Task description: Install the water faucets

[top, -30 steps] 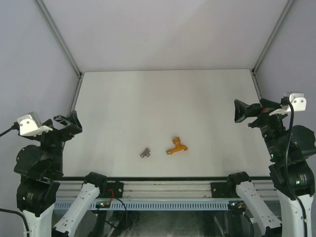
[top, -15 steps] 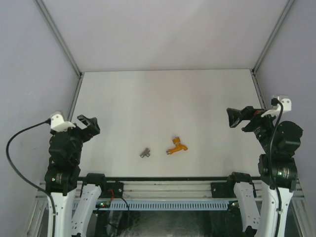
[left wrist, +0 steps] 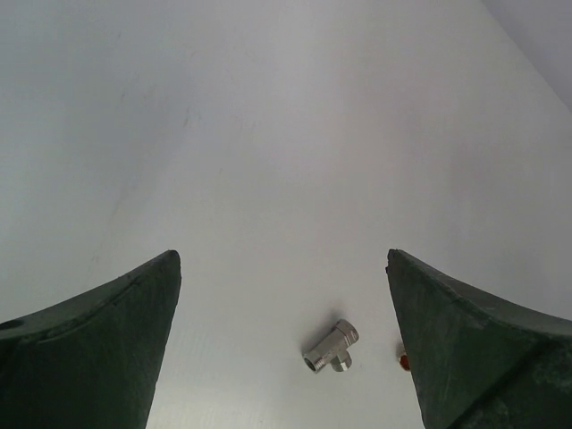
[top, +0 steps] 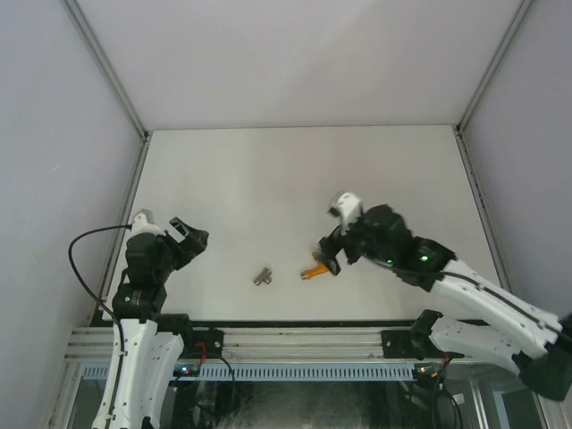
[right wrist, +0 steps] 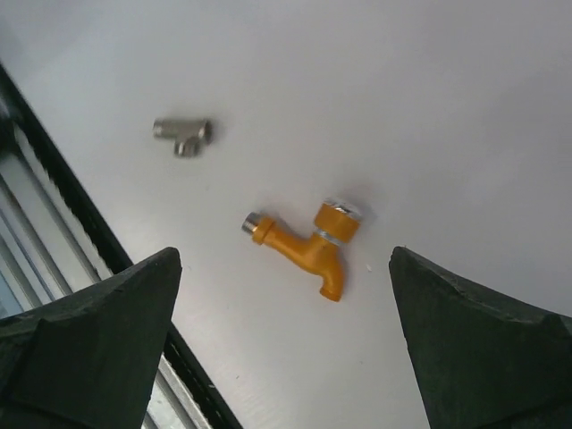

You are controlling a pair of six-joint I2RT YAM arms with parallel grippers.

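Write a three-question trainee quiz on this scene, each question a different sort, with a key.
1. Which hangs over the orange faucet? A. left gripper B. right gripper
2. True or false: the orange faucet touches the grey fitting.
3. Fill in: both grippers' jaws stand ____.
Key: 1 B; 2 false; 3 open.

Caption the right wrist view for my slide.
Open right gripper poised over the orange tap; grey fitting lies apart on the table.
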